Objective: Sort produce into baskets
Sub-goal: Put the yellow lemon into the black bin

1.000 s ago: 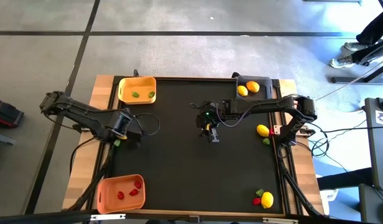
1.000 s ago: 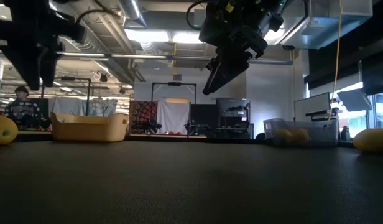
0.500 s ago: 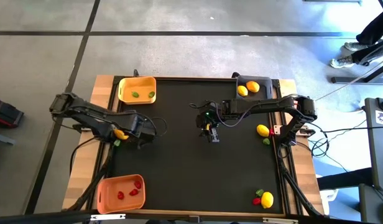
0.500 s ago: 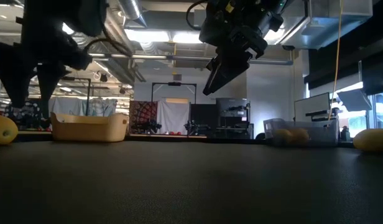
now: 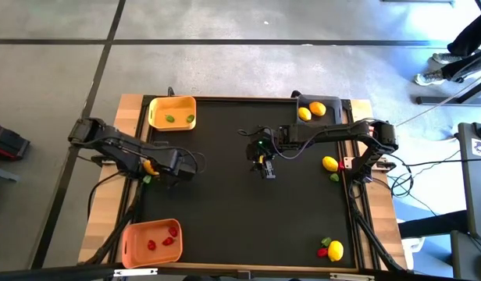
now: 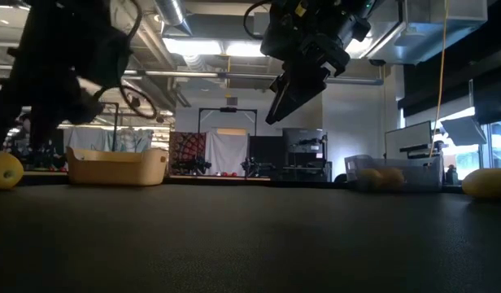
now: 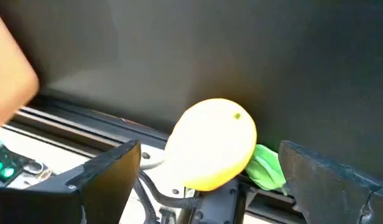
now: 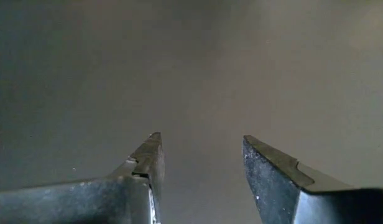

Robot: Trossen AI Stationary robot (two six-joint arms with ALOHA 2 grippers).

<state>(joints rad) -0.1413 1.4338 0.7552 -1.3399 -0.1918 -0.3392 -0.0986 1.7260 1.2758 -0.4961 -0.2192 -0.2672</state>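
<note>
Orange basket sits at the near left corner of the black table, holding small red pieces. Near right corner: one lemon with a red piece and a green piece touching or just beside it, all loose on the mat.

Mid table, left edge: left gripper hangs low by the table's left rail, fingers spread wide and holding nothing. In the left wrist view a yellow lemon lies between the two dark fingers, not gripped, with a green piece touching its side; both sit right at the mat edge by the metal rail. High view shows that lemon partly under the arm, green piece just beside it. Low view shows it at the far left.

Mid table, centre: right gripper hovers above bare mat, pointing down, fingers parted a moderate gap, empty; right wrist view shows only dark mat between the fingertips. Low view has it raised well off the surface.

Right edge, mid depth: another lemon with a green piece near it.

Far side: yellow basket at far left with two green pieces inside. Dark grey basket at far right with two yellow-orange fruits inside, touching.
</note>
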